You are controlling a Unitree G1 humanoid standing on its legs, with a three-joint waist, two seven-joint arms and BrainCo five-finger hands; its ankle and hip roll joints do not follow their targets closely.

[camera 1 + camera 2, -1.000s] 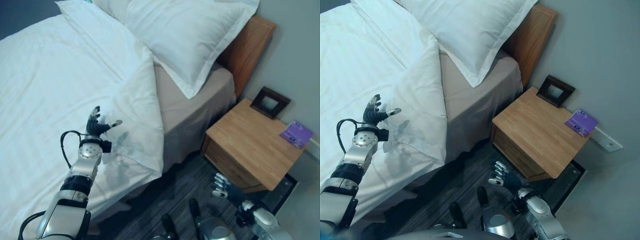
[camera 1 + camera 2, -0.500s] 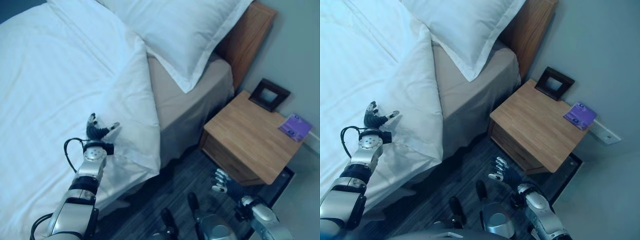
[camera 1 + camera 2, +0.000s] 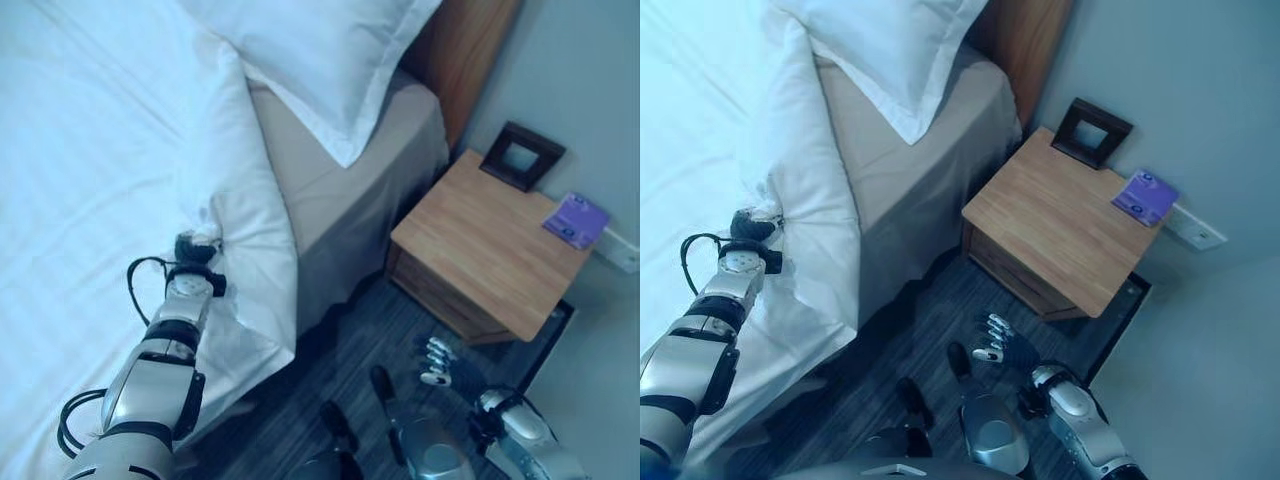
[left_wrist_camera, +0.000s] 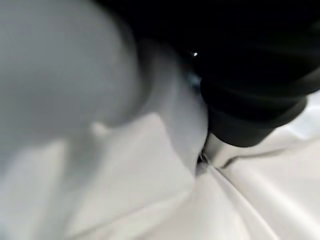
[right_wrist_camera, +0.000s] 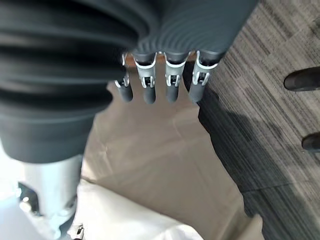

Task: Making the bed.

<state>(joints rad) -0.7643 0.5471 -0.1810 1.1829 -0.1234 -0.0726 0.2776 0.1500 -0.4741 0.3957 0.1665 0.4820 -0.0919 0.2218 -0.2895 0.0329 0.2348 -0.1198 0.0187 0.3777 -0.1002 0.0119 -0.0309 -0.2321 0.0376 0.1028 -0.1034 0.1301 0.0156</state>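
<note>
A white duvet covers most of the bed, its corner folded back so that the beige sheet lies bare near the head. A white pillow rests against the wooden headboard. My left hand is down on the duvet near its folded edge, fingers curled into the cloth, which puckers around them. White cloth bunches against the dark cover in the left wrist view. My right hand hangs low over the dark carpet beside the bed, its fingers straight and holding nothing.
A wooden nightstand stands right of the bed, carrying a dark picture frame and a purple booklet. A wall socket sits behind it. Grey carpet runs between bed and nightstand.
My left hand has dropped from open just above the duvet to curled into its cloth, bunching it. The camera has shifted, so the whole scene sits differently. The right hand has barely moved.
</note>
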